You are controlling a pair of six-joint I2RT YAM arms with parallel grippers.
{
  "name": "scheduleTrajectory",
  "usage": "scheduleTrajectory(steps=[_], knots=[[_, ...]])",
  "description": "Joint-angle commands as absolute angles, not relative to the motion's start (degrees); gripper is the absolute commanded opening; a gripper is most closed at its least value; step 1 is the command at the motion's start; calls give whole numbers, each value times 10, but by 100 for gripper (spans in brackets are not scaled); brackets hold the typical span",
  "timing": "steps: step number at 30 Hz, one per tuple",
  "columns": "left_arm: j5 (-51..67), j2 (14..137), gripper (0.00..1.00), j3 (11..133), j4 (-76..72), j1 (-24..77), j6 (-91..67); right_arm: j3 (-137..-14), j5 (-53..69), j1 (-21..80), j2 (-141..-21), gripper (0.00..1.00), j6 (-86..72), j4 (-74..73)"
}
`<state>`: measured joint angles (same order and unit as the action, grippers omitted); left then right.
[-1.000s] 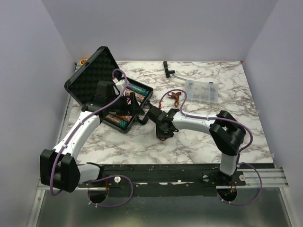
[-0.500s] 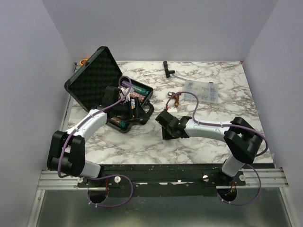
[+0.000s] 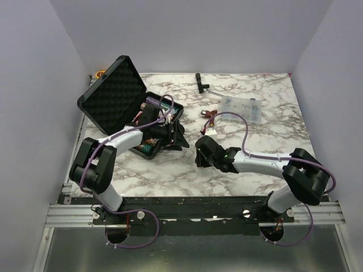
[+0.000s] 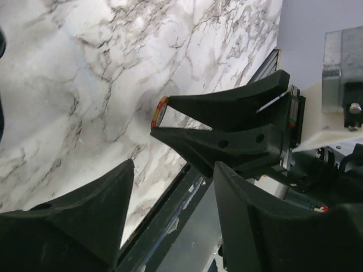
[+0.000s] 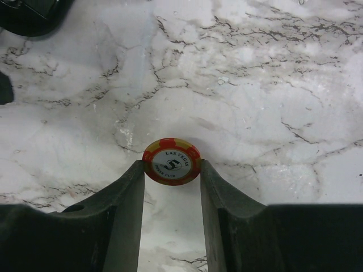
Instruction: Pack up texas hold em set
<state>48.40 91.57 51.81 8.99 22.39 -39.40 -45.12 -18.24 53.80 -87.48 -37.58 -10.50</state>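
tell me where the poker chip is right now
The chip is pinched in the right end effector, with bare marble table behind it. In the top view that end effector is near the table's middle, just right of the open case.

Lab rig: marble-print table (image 3: pixel 170 173) inside plain walls (image 3: pixel 198 34).

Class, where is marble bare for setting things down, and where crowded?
Bare: marble between clear box and right wall; between briefcase and black tool. Crowded: beside the briefcase, where left pincer and right pincer, holding a chip, sit close.
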Motion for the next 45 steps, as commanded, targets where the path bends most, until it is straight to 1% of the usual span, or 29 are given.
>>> scheduleTrajectory(steps=[1, 3, 9, 11, 12, 15, 18, 24, 31, 34, 37, 40, 43, 44, 45], knots=[[491, 953, 53, 567, 87, 249, -380, -428, -199, 536, -846, 5, -347, -42], [487, 971, 51, 588, 106, 259, -363, -422, -196, 536, -836, 5, -339, -29], [492, 1011, 50, 628, 130, 271, -346, -420, -180, 536, -817, 3, -332, -8], [496, 1019, 43, 636, 135, 271, -342, -423, -181, 536, -817, 3, -331, -7], [499, 1022, 41, 639, 138, 271, -338, -424, -181, 537, -818, 3, -332, -7], [514, 1031, 41, 652, 160, 275, -317, -425, -180, 536, -818, 2, -332, -5], [514, 1040, 43, 656, 175, 279, -302, -427, -178, 536, -818, 2, -332, -6], [524, 1059, 43, 662, 178, 296, -295, -431, -175, 536, -818, 1, -327, -5], [540, 1077, 32, 675, 181, 309, -291, -434, -176, 536, -816, 0, -323, -5], [547, 1083, 29, 679, 185, 315, -286, -436, -176, 536, -816, 0, -324, -5], [547, 1086, 28, 681, 191, 319, -281, -436, -174, 536, -817, 0, -324, 10], [549, 1086, 23, 680, 190, 320, -280, -437, -173, 536, -819, 0, -324, 11], [550, 1090, 21, 684, 199, 321, -272, -437, -172, 536, -819, 0, -323, 12], [550, 1093, 21, 687, 204, 321, -269, -437, -172, 536, -818, 0, -323, 13], [550, 1095, 23, 689, 208, 322, -266, -437, -171, 536, -818, 0, -322, 13]])
